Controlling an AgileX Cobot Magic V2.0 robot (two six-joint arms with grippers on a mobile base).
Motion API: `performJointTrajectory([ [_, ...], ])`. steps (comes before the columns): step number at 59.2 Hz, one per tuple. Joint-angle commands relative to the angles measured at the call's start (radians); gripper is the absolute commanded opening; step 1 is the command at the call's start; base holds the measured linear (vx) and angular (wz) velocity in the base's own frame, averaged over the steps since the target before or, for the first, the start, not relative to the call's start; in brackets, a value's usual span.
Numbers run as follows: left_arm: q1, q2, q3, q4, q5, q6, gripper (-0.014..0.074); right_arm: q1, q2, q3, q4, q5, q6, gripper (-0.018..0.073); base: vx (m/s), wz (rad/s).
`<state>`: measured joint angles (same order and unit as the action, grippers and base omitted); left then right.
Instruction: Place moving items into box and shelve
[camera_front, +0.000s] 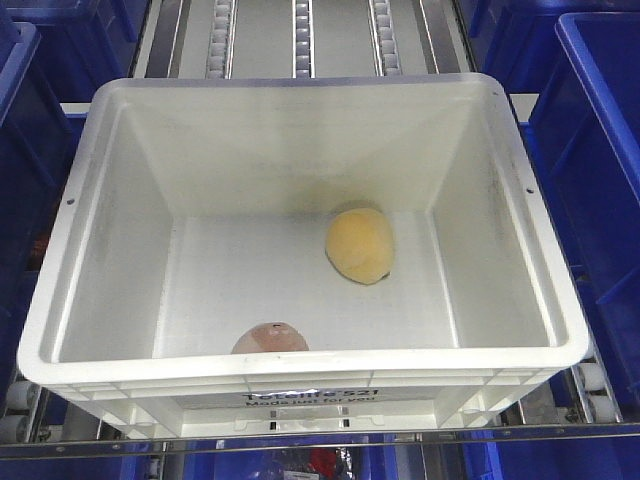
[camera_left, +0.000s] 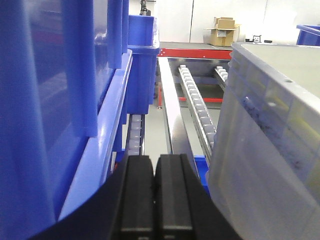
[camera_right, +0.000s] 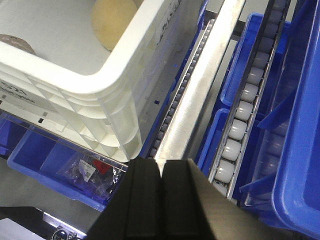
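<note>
The white box sits on the shelf's roller rails. Inside it lie the pale orange-yellow ball near the middle and a smaller pinkish-brown item by the near wall. In the left wrist view my left gripper is shut and empty, low beside the box's left wall. My right gripper is shut and empty, just off the box's near right corner; the ball and the brown item show inside. Neither gripper appears in the front view.
Blue crates flank the box on both sides, and one presses close on the left. Roller rails run back behind the box. A lower blue bin holds a bagged item. Cardboard cartons stand far off.
</note>
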<state>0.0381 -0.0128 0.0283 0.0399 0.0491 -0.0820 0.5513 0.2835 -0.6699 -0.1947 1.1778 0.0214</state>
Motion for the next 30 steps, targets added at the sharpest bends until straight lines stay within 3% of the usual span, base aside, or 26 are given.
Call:
performJointTrajectory([
  [1,0.001,-0.014,0.028,0.001,-0.080,-0.011,-0.0016,-0.002,0.013,-0.023,-0.016,-0.059,-0.009,-0.0015,0.00,0.00],
  [30,0.001,-0.014,0.028,0.001,-0.080,-0.011,-0.0016,-0.010,-0.009,-0.023,-0.014,-0.073,-0.006,-0.0015,0.00,0.00],
])
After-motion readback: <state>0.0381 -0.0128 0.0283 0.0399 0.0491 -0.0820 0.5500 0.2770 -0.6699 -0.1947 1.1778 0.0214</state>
